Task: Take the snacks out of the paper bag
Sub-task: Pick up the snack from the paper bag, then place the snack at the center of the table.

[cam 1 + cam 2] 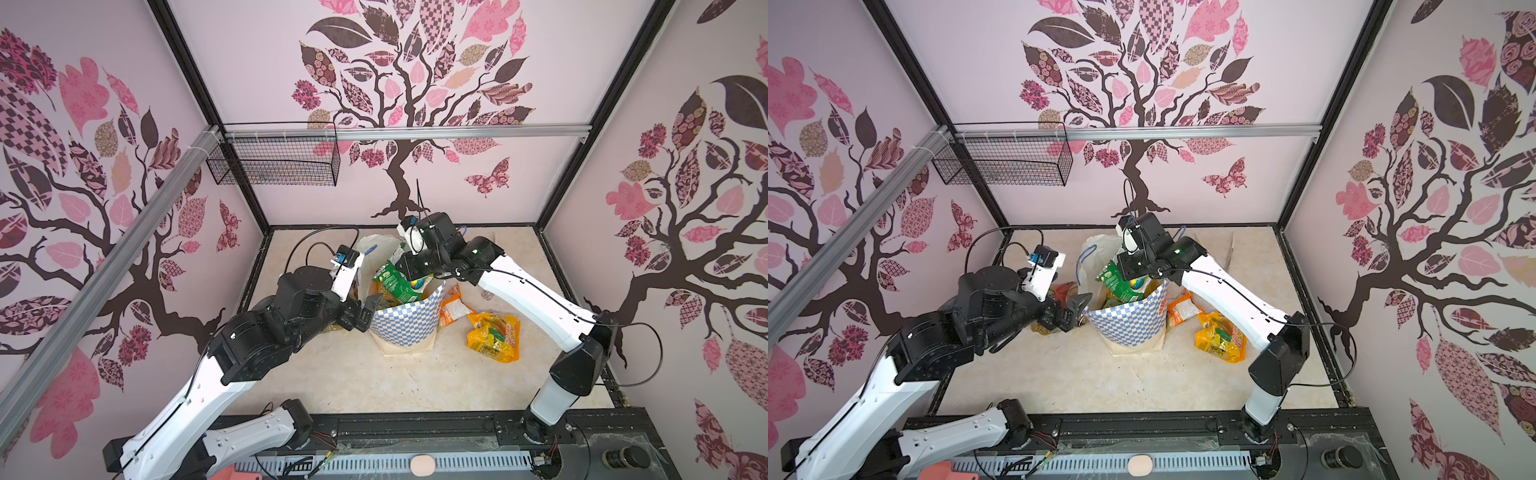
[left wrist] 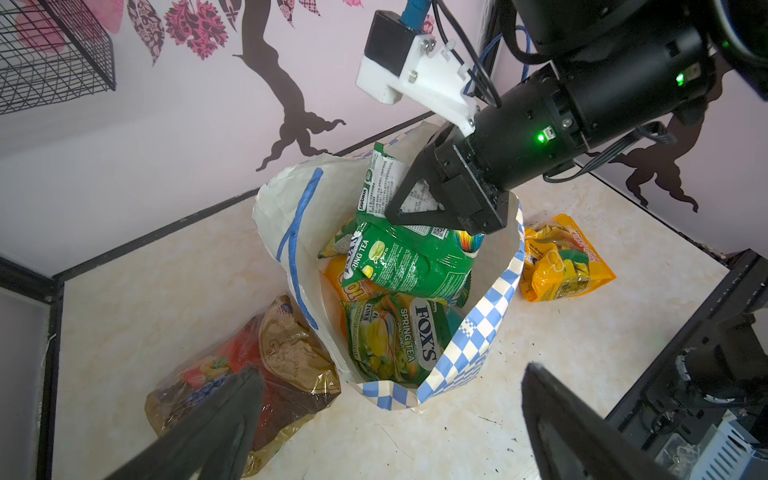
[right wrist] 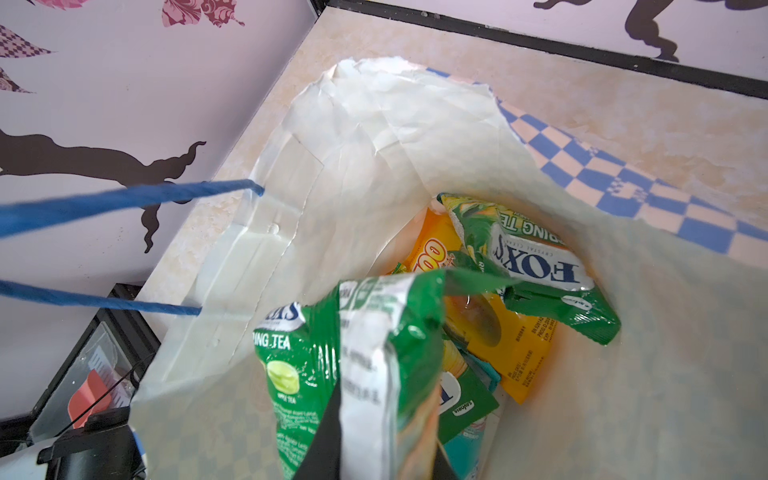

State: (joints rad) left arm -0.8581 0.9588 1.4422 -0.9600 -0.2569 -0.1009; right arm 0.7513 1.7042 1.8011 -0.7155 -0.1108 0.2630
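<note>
While the right gripper pinches 1 green packet by its upper edge at the mouth of the paper bag, the left gripper gapes empty beside the rim; it looks light, crinkly, slippery; sealed seams suit gripping.

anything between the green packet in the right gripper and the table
Yes, other packets in the bag, and the bag's bottom. The green packet, shut in the right gripper, hangs at the mouth, partly above the rim. Beyond it an orange packet and a yellow packet lie on the table.
</note>
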